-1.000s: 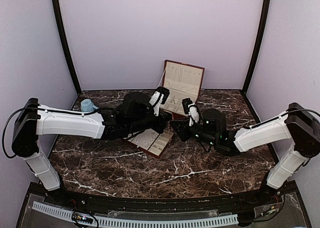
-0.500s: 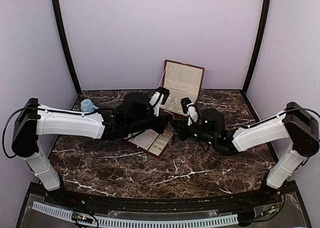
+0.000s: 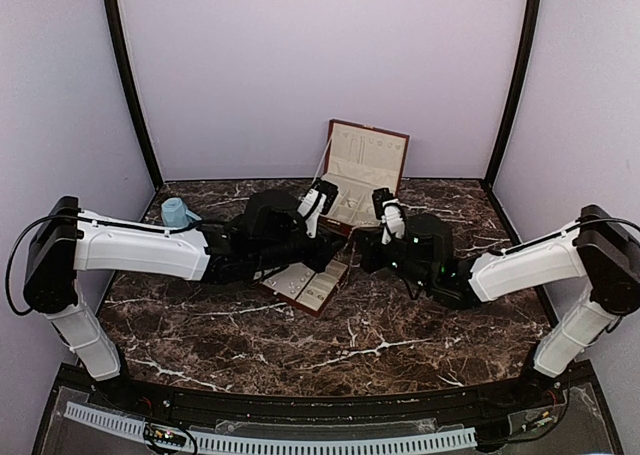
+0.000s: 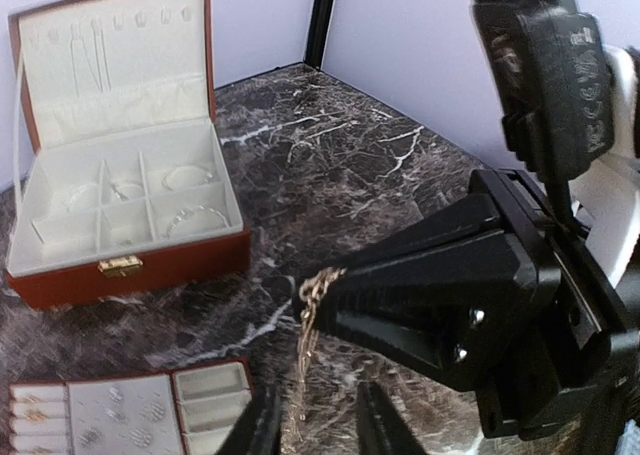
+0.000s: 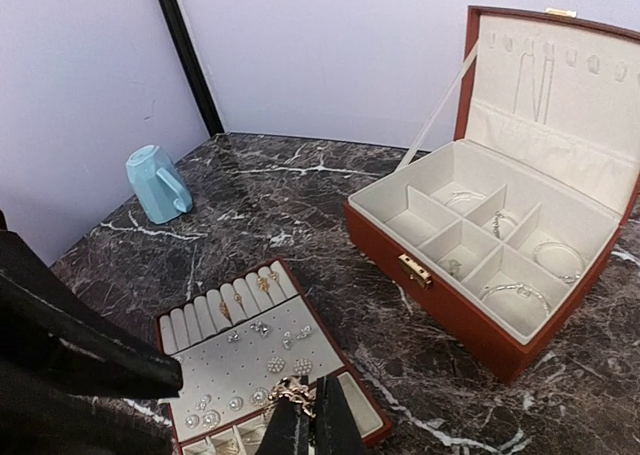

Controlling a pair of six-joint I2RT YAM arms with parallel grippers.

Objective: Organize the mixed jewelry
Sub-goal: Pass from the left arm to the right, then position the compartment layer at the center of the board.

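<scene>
We hold the gold chain [image 4: 303,345] pinched at one end in the right gripper [image 5: 316,427], whose jaws are pressed together on the top links, so the rest of it hangs straight down instead of bunching up. Right beside that pinch sits the left gripper [image 4: 320,430], its jaws a narrow gap apart. The loose tail of the chain dangles into that gap, and as far as we can tell neither pad is clamping it. This reads to us as a handover between the two arms, with the right one now carrying the weight. Just below and ahead of the right fingertips lies the compartment tray [image 5: 215,370], its cream pad dotted with studs [image 5: 275,363], which look already sorted. Further ahead and to the right stands the hinged box [image 5: 440,295], lid propped open, with bracelets [image 5: 515,293] lying in separate cells. A long chain probably belongs there, which would explain lifting it well above the marble table [image 5: 300,205]. The blue cup [image 5: 155,183] stands well off to the left, out of the way.
</scene>
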